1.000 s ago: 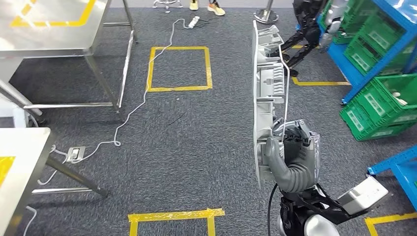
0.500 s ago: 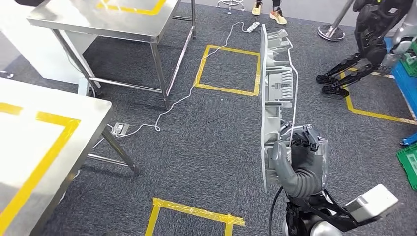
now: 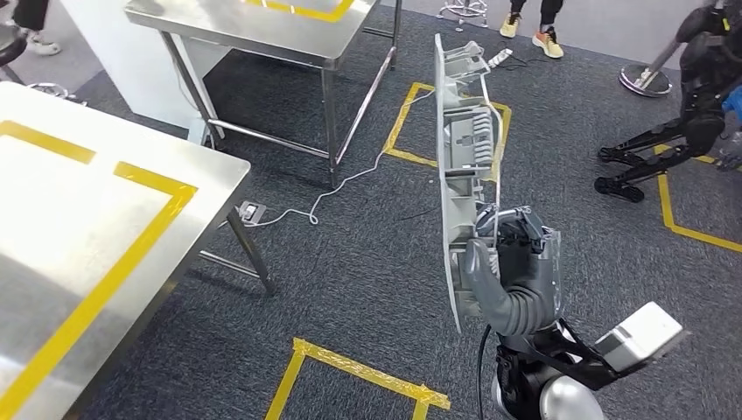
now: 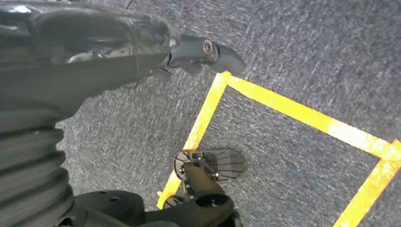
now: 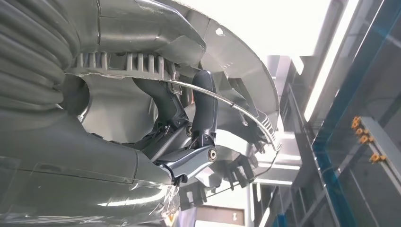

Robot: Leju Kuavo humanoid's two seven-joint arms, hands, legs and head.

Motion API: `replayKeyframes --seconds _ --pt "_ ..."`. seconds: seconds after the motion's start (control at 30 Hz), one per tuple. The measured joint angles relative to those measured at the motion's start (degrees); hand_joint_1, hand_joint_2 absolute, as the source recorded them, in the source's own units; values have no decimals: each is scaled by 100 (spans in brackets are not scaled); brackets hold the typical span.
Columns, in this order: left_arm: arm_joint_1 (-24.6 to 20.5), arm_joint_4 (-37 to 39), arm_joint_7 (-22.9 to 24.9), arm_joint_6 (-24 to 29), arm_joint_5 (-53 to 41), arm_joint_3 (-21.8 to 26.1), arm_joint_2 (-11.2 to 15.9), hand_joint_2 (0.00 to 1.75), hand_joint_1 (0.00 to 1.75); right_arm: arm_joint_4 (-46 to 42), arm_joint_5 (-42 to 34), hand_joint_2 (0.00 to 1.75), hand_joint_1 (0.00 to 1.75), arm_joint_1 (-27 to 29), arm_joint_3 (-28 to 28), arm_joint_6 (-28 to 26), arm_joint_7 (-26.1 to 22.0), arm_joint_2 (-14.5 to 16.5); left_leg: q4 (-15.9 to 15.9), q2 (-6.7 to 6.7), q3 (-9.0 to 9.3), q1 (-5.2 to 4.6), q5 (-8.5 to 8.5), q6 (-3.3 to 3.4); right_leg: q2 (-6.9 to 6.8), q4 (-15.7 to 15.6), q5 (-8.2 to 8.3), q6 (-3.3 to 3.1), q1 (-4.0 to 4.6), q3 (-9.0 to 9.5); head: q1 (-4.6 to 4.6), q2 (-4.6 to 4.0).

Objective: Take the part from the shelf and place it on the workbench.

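My right hand (image 3: 512, 262) grips the lower end of a long grey plastic part (image 3: 455, 157) and holds it upright, edge-on, in front of me. In the right wrist view the dark fingers (image 5: 203, 104) curl round a thin wire and the ribbed inside of the part (image 5: 227, 52). The workbench (image 3: 87, 219), a steel top marked with yellow tape, lies at the left, well apart from the part. My left hand (image 4: 94, 52) hangs over the carpet with nothing in it, one finger stretched out.
A second steel table (image 3: 262, 26) stands at the back. A white cable (image 3: 350, 179) runs over the grey carpet to a floor socket (image 3: 251, 212). Yellow tape squares (image 3: 367, 372) mark the floor. A dark robot (image 3: 691, 96) sits at the right; a person's feet (image 3: 525, 26) show behind.
The camera has swung left: the green crates and blue shelf have left the picture and the taped workbench has come in at the left. My right hand's hold on the part is unchanged.
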Motion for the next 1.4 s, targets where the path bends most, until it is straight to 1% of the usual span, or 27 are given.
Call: replayKeyframes --seconds 0.03,0.1,0.17,0.23,0.27,0.3,0.33,0.4,0.47,0.53,0.57,0.6,0.67,0.7,0.73,0.8,0.9,1.0,1.03,1.1,1.17,1.2,1.27,1.3,1.33,1.37,1.4 --pt "1 1 7 5 9 0 0 175 0 -4 2 175 175 -3 -2 1 1 -1 1 -80 -10 -8 -2 59 -39 -4 -16 21 -11 9 25 0" --pt "-5 2 13 10 15 1 -2 175 0 -8 3 175 175 -5 -8 0 3 -2 -11 -248 -17 -10 15 139 126 159 -182 61 -54 -37 51 -1" --pt "-22 3 5 16 13 2 -6 175 0 -9 6 175 175 8 -23 2 4 -4 -15 -422 -16 -17 31 199 452 771 -553 69 -72 -283 95 -2" --pt "-33 3 -7 21 14 2 -16 175 0 -6 8 175 175 21 -39 4 4 -5 -14 -617 -17 -49 43 240 586 1550 -863 37 -53 -638 153 -2" --pt "-33 3 -12 23 19 2 -21 175 0 -5 8 175 175 23 -44 7 5 -5 -14 -723 -17 -68 51 254 607 1734 -870 5 -40 -741 185 -2" --pt "-30 3 -16 26 25 2 -24 175 0 -5 8 175 175 25 -49 9 5 -5 -13 -832 -16 -83 60 266 629 1695 -757 -38 -23 -750 209 -2" --pt "-28 3 -21 31 31 3 -25 175 0 -5 8 175 175 26 -55 13 6 -5 -13 -938 -12 -94 68 275 671 1427 -544 -89 -2 -656 225 -2" --pt "-26 3 -30 45 39 7 -33 175 0 -7 8 175 175 23 -78 26 6 -4 -7 -1129 -18 -104 90 276 903 647 -99 -186 35 -361 241 -1" --pt "-21 2 -33 60 40 14 -50 175 0 -9 11 175 175 18 -93 46 6 -4 -3 -1280 -56 -93 126 236 1084 191 56 -220 49 -185 250 -1" --pt "1 3 -31 71 40 18 -56 175 0 -9 15 175 175 15 -95 63 6 -4 -26 -1404 -97 -75 176 161 1025 92 61 -222 49 -143 267 -1" --pt "15 3 -27 75 40 20 -54 175 0 -8 16 175 175 12 -94 68 7 -3 -25 -1314 -115 -86 169 136 960 44 93 -224 42 -124 269 -1" --pt "24 4 -20 77 40 21 -51 175 0 -10 21 175 175 16 -95 69 9 -2 32 -1115 -153 -104 105 112 893 -15 131 -233 34 -106 250 -1" --pt "17 3 2 77 34 25 -49 175 0 -15 37 175 175 32 -97 69 12 -3 468 -655 -351 -112 -214 70 746 -98 188 -246 20 -90 188 0" --pt "10 3 14 75 29 26 -52 175 0 -19 46 175 175 48 -99 65 13 -4 817 -562 -502 -88 -409 35 670 -106 193 -253 19 -93 154 0" --pt "6 3 26 74 22 26 -54 175 0 -20 51 175 175 64 -99 61 14 -5 1153 -569 -638 -56 -552 -1 585 -104 192 -252 13 -97 129 -1" --pt "11 3 50 73 10 26 -57 175 0 -20 54 175 175 98 -97 53 22 -5 1358 -593 -675 -5 -551 -65 422 -97 181 -234 1 -98 71 -2" --pt "13 3 71 73 -4 26 -52 175 0 -20 55 175 175 116 -95 52 32 -7 644 -500 -227 22 -157 -109 265 -75 151 -186 -17 -88 3 0" --pt "12 3 73 72 -8 26 -51 175 0 -20 57 175 175 116 -95 52 32 -7 367 -425 -64 22 -48 -111 235 -64 140 -169 -22 -81 -4 -1" --pt "10 3 74 71 -13 26 -51 175 0 -20 61 175 175 116 -95 52 33 -7 221 -332 11 14 -36 -111 216 -56 131 -155 -21 -77 -8 0" --pt "10 3 82 63 -34 24 -56 175 0 -32 120 175 175 134 -92 21 45 -2 -40 -188 132 -46 -25 12 85 -28 94 -80 -10 -59 1 -1" --pt "7 3 91 55 -54 22 -58 175 0 -50 181 175 175 164 -91 -20 64 1 -96 -247 142 -78 -33 171 120 62 -25 14 -24 -63 24 0" --pt "0 4 93 53 -60 22 -55 175 0 -57 190 175 175 180 -92 -30 70 -1 -104 -324 144 -68 -22 205 248 229 -155 39 -42 -121 38 0" --pt "-13 4 108 43 -82 22 -51 175 0 -65 207 175 175 216 -92 -43 82 -3 -106 -482 143 -67 -7 256 525 913 -536 62 -57 -406 93 0" --pt "-17 3 121 33 -93 22 -52 175 0 -68 214 175 175 237 -91 -48 91 -3 -105 -569 141 -76 -1 270 579 1319 -700 60 -56 -590 120 -1" --pt "-18 3 135 23 -107 22 -55 175 0 -68 220 175 175 260 -90 -54 101 -3 -104 -662 142 -87 4 279 599 1607 -769 49 -52 -728 143 -1" --pt "-17 3 149 15 -116 22 -56 175 0 -68 224 175 175 279 -89 -58 111 -3 -103 -760 145 -98 8 285 611 1700 -723 27 -48 -785 167 0" --pt "-15 3 161 8 -126 22 -57 175 0 -68 225 175 175 295 -89 -62 120 -3 -103 -858 153 -108 12 289 634 1556 -559 -6 -44 -740 188 0"
